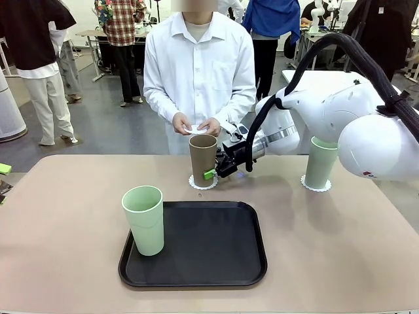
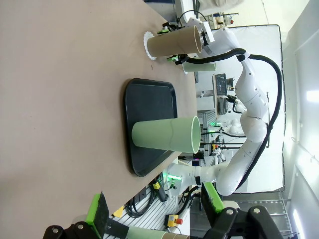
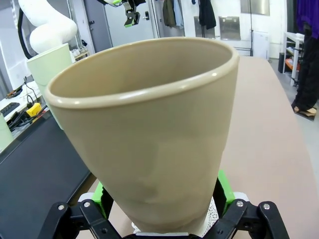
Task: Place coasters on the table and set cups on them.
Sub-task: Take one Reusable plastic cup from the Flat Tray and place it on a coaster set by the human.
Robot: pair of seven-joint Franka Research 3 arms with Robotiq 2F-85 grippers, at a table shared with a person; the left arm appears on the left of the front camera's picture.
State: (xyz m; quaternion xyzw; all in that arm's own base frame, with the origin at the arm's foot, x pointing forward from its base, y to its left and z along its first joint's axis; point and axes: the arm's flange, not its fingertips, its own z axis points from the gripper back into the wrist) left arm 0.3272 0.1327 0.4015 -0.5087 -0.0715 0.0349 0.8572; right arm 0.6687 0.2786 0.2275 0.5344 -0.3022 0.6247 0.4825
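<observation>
Brown cup (image 1: 203,156) on coaster (image 1: 195,184), finishing set two.
Straddling with right gripper (image 1: 208,173), clamp unclear; left gripper (image 2: 154,204) gaping; leaving mint cup (image 1: 145,219) on tray (image 1: 222,271).

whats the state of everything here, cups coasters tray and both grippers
brown cup: upright on first coaster
mint cup at right: upright on second coaster
mint cup at left: upright on tray, no coaster under it
third coaster: held in person's hands
tray: flat on table
right gripper: open, fingers either side of brown cup's base
left gripper: open, empty
</observation>
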